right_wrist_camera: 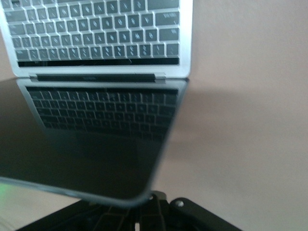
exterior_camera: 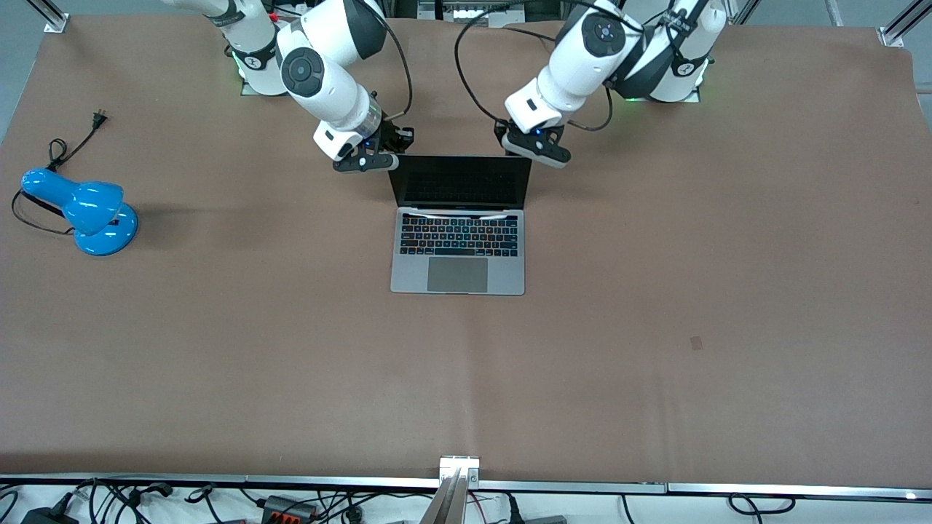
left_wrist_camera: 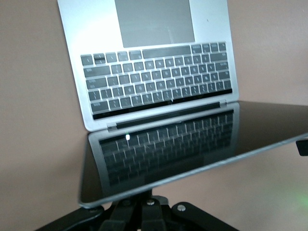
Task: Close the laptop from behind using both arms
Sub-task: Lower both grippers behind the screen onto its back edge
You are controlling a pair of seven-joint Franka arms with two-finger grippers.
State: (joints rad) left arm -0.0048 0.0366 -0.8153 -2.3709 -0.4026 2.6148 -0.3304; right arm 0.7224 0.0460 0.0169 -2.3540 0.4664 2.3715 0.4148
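Both grippers are seen at the top edge of the open laptop's (exterior_camera: 459,222) lid, one at each upper corner. Left gripper (exterior_camera: 537,149) is placed at the lid corner toward the left arm's end of the table, with the screen (exterior_camera: 461,180) just below it in the front view; whether its fingers are open or closed cannot be told, and nothing is seen to be grasped by it. Right gripper (exterior_camera: 370,161) is placed at the other upper corner, toward the right arm's end, and its finger state cannot be told either. In the left wrist view the gripper's black hardware (left_wrist_camera: 144,214) is seen directly under the rim of the tilted lid (left_wrist_camera: 192,144), whose dark glass reflects the keyboard (left_wrist_camera: 156,79). In the right wrist view the same arrangement is seen: black gripper parts (right_wrist_camera: 154,214) close against the rounded lid corner (right_wrist_camera: 139,195), with the hinge and key rows (right_wrist_camera: 96,33) past it. From the grippers outward, the laptop base lies flat on the brown table (exterior_camera: 655,291), its trackpad (exterior_camera: 457,274) at the end nearest the front camera. Well apart from both grippers, toward the right arm's end of the table, a blue desk lamp (exterior_camera: 84,211) is lying with its black cord (exterior_camera: 65,149) trailing.
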